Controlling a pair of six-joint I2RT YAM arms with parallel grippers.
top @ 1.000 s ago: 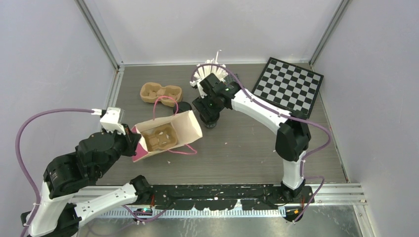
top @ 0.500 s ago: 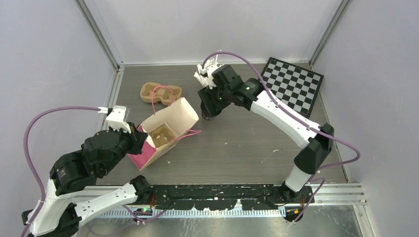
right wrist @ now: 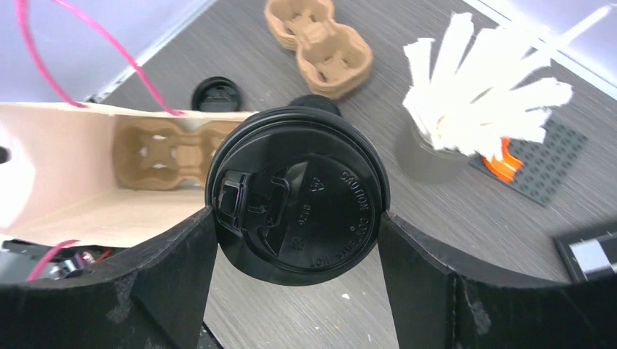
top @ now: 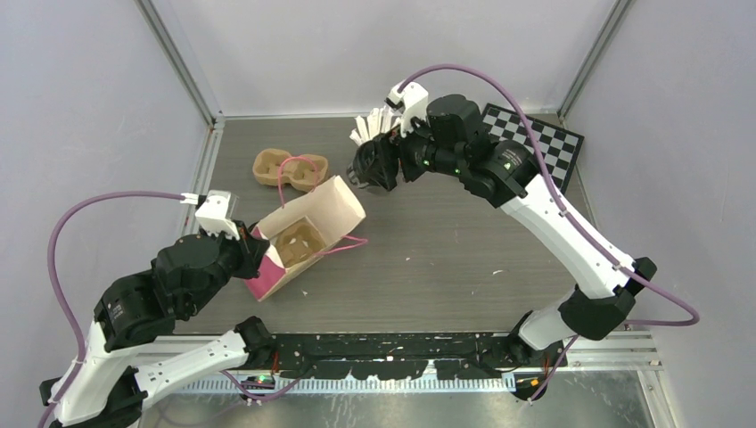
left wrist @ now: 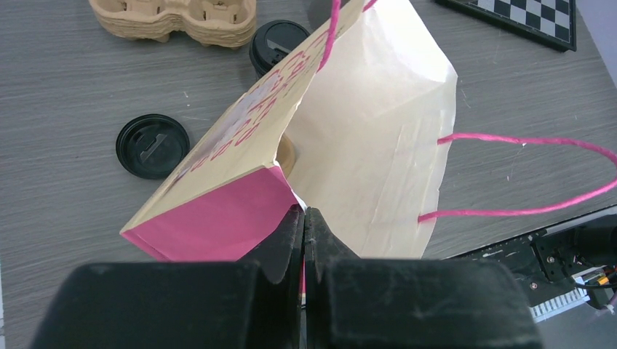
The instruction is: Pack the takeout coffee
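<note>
Near the bag [top: 308, 234], right end effector [top: 368, 171] gripping coffee cup [right wrist: 295, 190], left end effector [left wrist: 305, 218] pinching it

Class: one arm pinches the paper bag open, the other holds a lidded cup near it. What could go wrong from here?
1. The left gripper pinches only one edge of the tilted bag; a nudge from the cup could pull it loose or fold the opening shut.
2. A pink handle loops by the mouth and might snag the right gripper.
3. The tray inside tilts with the bag, so the cup may miss a well and tip.
</note>
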